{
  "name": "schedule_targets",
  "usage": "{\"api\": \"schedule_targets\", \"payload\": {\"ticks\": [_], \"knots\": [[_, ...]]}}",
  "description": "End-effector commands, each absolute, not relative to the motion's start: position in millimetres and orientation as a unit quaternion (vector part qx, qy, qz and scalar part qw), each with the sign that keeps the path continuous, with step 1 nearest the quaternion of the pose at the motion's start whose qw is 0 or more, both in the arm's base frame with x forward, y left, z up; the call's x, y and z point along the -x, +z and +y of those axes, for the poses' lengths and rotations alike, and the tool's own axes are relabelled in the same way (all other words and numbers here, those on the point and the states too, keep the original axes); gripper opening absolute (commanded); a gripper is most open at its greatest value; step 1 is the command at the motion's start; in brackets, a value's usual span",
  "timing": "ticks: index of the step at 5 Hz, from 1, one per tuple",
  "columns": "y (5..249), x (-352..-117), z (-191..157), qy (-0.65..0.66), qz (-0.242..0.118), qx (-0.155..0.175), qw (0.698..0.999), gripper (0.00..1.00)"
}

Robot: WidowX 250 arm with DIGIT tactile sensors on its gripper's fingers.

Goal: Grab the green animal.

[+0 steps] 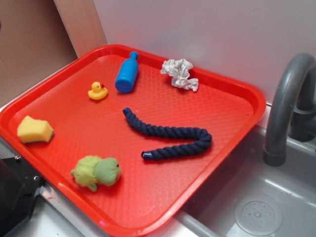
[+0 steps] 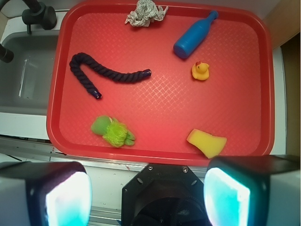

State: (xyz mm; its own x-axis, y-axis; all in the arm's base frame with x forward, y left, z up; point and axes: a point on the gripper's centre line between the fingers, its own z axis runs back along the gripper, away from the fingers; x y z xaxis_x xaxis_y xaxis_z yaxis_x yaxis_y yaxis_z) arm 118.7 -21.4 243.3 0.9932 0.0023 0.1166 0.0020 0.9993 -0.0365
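The green animal (image 1: 98,172) is a small plush with an olive head and fuzzy lime body, lying near the front edge of the red tray (image 1: 237,101). From the wrist camera the green animal (image 2: 112,131) shows at the tray's (image 2: 263,94) near left side. My gripper (image 2: 147,197) is open, high above and behind the tray's near rim, with nothing between its pale fingers (image 2: 66,200). It is well apart from the toy. In the exterior view only a black part of the robot (image 1: 15,190) shows at the lower left.
On the tray lie a yellow sponge (image 1: 34,130), a yellow rubber duck (image 1: 97,91), a blue bottle (image 1: 127,74), a dark blue rope (image 1: 173,138) and a crumpled white cloth (image 1: 179,73). A grey sink (image 1: 256,202) with a faucet (image 1: 291,98) is to the right.
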Motion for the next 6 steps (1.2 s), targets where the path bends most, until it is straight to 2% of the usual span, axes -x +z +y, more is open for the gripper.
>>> {"api": "schedule_targets", "payload": {"ticks": [1, 2, 3, 4, 5, 6], "knots": [[243, -119, -21, 0.0, -0.058, 0.018, 0.998, 1.0], [233, -127, -31, -0.121, -0.071, -0.018, 0.99, 1.0], [216, -131, -46, -0.219, -0.077, -0.029, 0.972, 1.0], [187, -140, -59, -0.254, -0.094, -0.029, 0.962, 1.0], [146, -150, -67, -0.268, -0.076, -0.025, 0.96, 1.0], [103, -158, -77, -0.275, -0.057, -0.044, 0.959, 1.0]]}}
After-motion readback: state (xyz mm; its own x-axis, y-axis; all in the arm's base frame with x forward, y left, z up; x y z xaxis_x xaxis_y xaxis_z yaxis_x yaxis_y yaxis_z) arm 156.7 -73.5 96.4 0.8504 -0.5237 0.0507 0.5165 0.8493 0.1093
